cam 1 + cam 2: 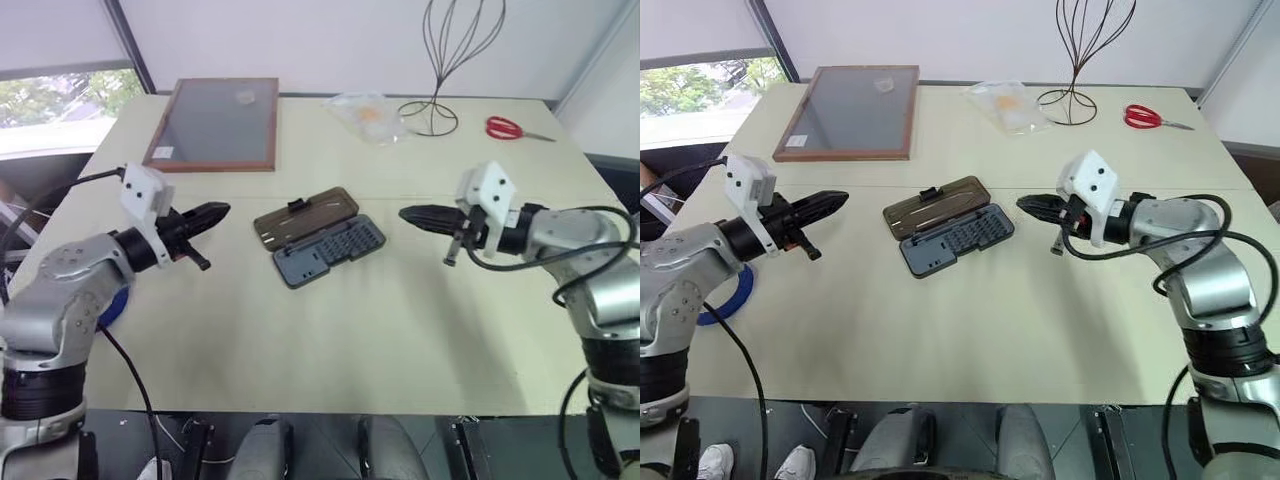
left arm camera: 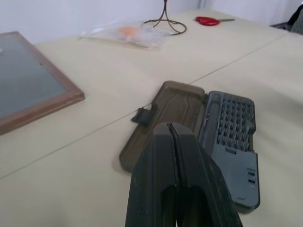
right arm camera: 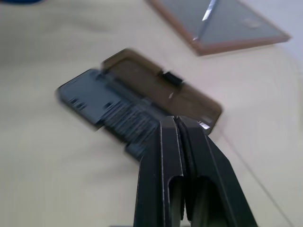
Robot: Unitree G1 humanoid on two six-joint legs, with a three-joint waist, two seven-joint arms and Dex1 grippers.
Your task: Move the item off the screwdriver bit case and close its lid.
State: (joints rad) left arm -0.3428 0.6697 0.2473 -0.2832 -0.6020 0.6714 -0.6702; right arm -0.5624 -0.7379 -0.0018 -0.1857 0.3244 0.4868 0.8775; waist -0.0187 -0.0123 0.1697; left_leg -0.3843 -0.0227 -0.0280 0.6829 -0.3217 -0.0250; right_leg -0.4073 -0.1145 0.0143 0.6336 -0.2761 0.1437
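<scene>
Looks like a robot test lab or office room from my seat. I see one big plain beige table (image 1: 330, 330) against bare white walls, a window with a roller blind (image 1: 50, 30) on the left. Staged props are scattered along the far edge: wood-framed dark panel (image 1: 215, 122), wire stand (image 1: 445, 60), red scissors (image 1: 508, 127), plastic bag (image 1: 365, 115). Loose cabling hangs below the table's front edge.

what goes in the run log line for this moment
case: open, nothing on it | lid: flat on table | left hand: shut, left of case | right hand: empty, right of case
</scene>
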